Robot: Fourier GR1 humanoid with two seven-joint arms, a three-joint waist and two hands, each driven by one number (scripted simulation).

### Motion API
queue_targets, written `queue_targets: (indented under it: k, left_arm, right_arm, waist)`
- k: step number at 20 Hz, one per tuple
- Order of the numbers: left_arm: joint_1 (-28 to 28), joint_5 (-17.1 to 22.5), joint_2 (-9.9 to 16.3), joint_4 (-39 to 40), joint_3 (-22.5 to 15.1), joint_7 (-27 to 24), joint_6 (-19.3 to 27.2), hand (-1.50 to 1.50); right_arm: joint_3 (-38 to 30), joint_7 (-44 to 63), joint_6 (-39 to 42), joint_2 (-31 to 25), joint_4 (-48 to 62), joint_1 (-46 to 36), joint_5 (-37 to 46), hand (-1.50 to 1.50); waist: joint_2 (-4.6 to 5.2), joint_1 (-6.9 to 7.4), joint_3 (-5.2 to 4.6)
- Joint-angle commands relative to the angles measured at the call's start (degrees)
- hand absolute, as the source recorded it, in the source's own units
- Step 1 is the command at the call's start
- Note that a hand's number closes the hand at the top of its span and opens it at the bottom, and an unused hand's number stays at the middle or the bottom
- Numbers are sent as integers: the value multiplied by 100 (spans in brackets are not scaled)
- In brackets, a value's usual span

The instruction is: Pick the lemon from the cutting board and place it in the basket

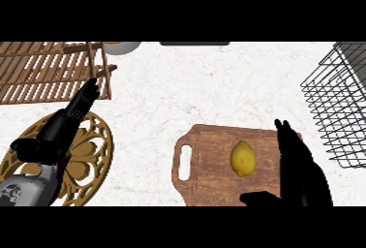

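A yellow lemon (243, 158) lies on the brown wooden cutting board (211, 164) at the lower middle of the counter. My right hand (298, 167) is just right of the lemon, fingers straight and pointing away from me, thumb spread low at the left; it is open and holds nothing. A black wire basket (340, 104) stands at the right edge, beyond the board. My left hand (80, 104) rests open at the left, fingers up, over the edge of a wooden rack.
A slatted wooden rack (46, 70) fills the upper left. Below it lies a round carved wooden trivet (93, 155). A pale round object (123, 47) and a dark flat shape (194, 43) sit at the far edge.
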Motion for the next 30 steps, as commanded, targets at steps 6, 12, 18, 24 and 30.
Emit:
queue_targets:
  k: [6, 12, 18, 24, 30]
  left_arm:
    - [134, -292, -336, -109, 324, 65, -365, 0]
    - [98, 12, -70, -788, 744, 786, -745, 0]
    - [-252, -644, -687, 164, 607, 138, -552, 0]
    - [-315, -470, -562, 141, 977, 274, -872, 0]
    - [-71, -587, -670, -197, 1005, 404, -990, 0]
  right_arm:
    - [-293, -257, -116, 330, 437, -380, 125, -150]
    - [32, -486, -554, 451, 534, 92, 252, -150]
    - [160, 322, 57, 607, 578, -443, 417, -150]
    - [13, -87, -202, 611, 1273, -335, 534, -150]
    - [-424, -654, -657, 537, 2061, -488, 333, -150]
  waist:
    - [-2, 19, -1]
    - [-7, 22, 1]
    - [4, 3, -2]
    - [4, 2, -1]
    - [4, 18, 0]
